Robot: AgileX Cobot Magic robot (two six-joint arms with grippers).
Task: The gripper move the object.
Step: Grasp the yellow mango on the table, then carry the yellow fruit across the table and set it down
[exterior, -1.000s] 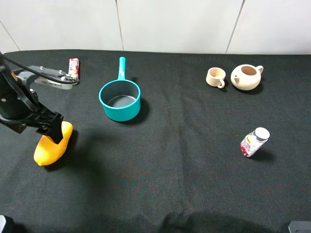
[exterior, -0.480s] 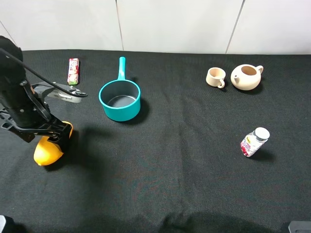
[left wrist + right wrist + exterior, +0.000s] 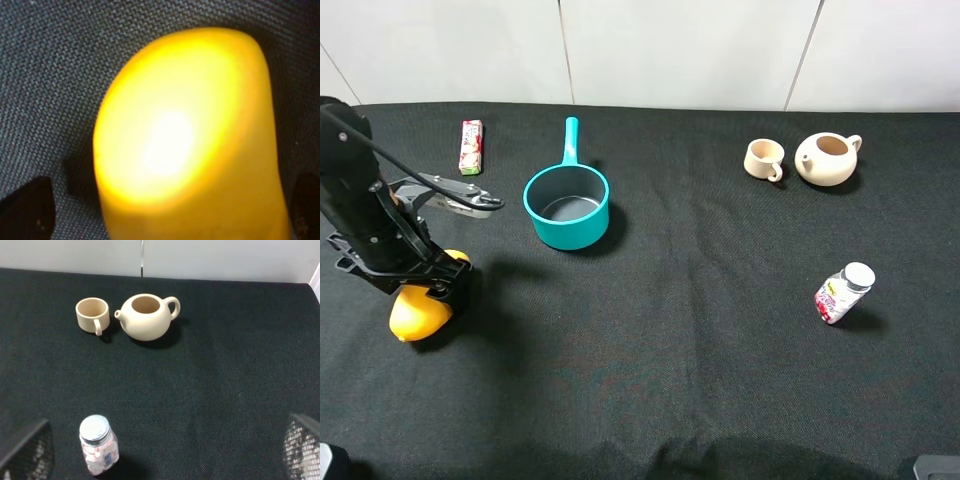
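yellow-orange mango [image 3: 415, 313] lies on the black cloth's [image 3: 670, 350] left side, unmoved. the left gripper [image 3: 440, 283] has sunk lower over it, jaws apart and straddling it; closing looks next.

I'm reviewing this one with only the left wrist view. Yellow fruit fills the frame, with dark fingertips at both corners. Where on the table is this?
Observer: The mango lies near the table's left edge, front-left of a teal pan.
Operator: Where is the other arm?
Observer: The right gripper is open, and its camera shows a white-capped bottle, a cup and a teapot.
Operator: Anything else on the left side?
Observer: A small packet lies toward the back.
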